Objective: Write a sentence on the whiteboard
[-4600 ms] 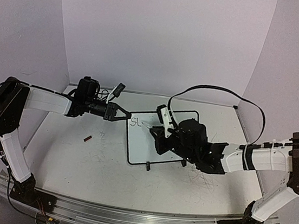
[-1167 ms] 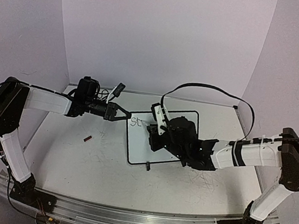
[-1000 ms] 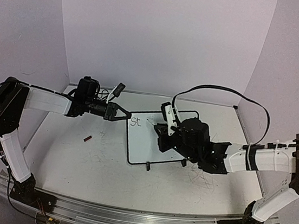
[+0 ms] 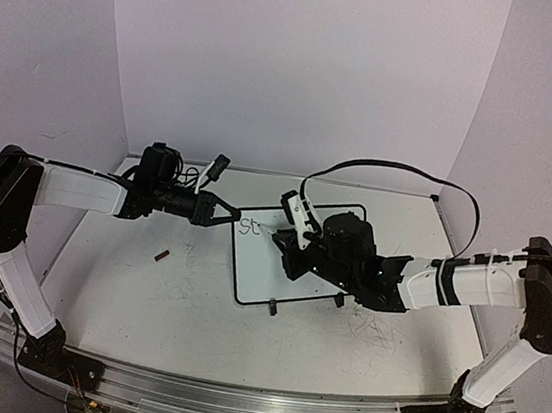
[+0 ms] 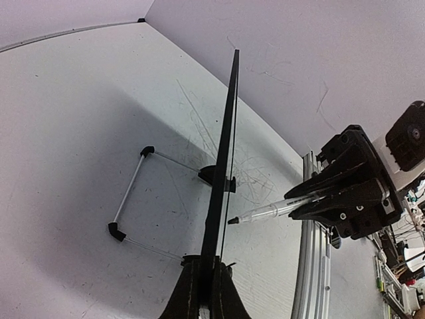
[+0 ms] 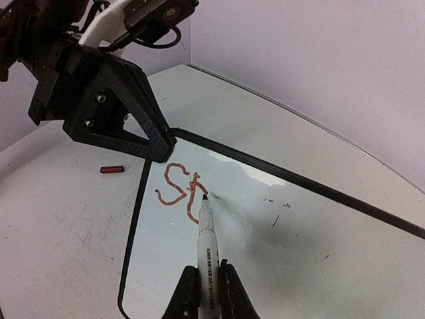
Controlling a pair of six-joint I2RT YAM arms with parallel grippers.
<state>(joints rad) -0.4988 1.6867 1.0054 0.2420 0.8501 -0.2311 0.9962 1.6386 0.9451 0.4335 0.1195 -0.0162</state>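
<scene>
The whiteboard (image 4: 274, 267) stands tilted on the table; it is edge-on in the left wrist view (image 5: 226, 133). My left gripper (image 4: 229, 211) is shut on its top left corner (image 5: 204, 282). My right gripper (image 4: 297, 237) is shut on a white marker (image 6: 208, 242). The marker's black tip is by the crossbar of the "t", at or just off the surface. The sentence reads only "St" (image 6: 180, 188), near the board's top left; it looks reddish in the right wrist view and dark in the top view (image 4: 248, 225).
A small red marker cap (image 4: 161, 254) lies on the tabletop left of the board; it also shows in the right wrist view (image 6: 112, 169). The board's wire stand (image 5: 127, 196) juts out behind it. The tabletop is scuffed, with walls close behind and at both sides.
The second letter gained its crossbar and reads "t". In the last second my right gripper moved left with the marker, back to the writing. The left gripper and board stayed put.
</scene>
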